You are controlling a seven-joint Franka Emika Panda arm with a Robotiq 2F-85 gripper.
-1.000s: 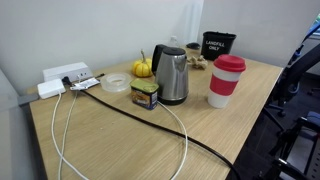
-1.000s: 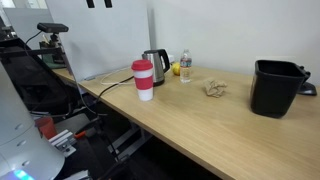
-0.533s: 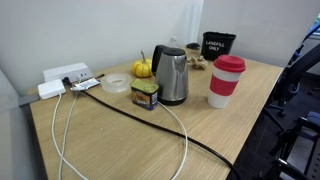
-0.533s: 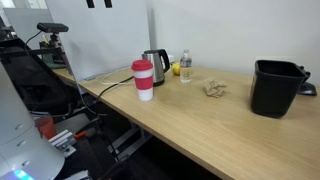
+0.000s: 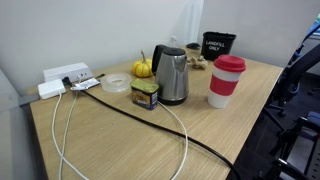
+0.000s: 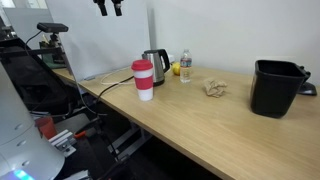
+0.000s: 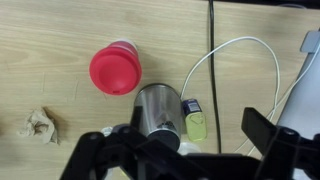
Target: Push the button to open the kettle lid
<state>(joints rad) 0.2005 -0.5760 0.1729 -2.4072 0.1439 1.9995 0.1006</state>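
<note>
Kettle [image 5: 172,76] stands mid-frame in an exterior view, on the wooden bench [image 5: 110,140] beside a red-lidded cup [image 5: 227,80], with the kettle lid [image 5: 170,49] down. No gripper shows here. In an exterior view the gripper [image 6: 108,7] hangs at the top edge against a white wall, well above the kettle. In the wrist view it is spread wide along the bottom edge, with the kettle just above it. You're at the approach, I judge: descend and line one fingertip over the button near the handle.
</note>
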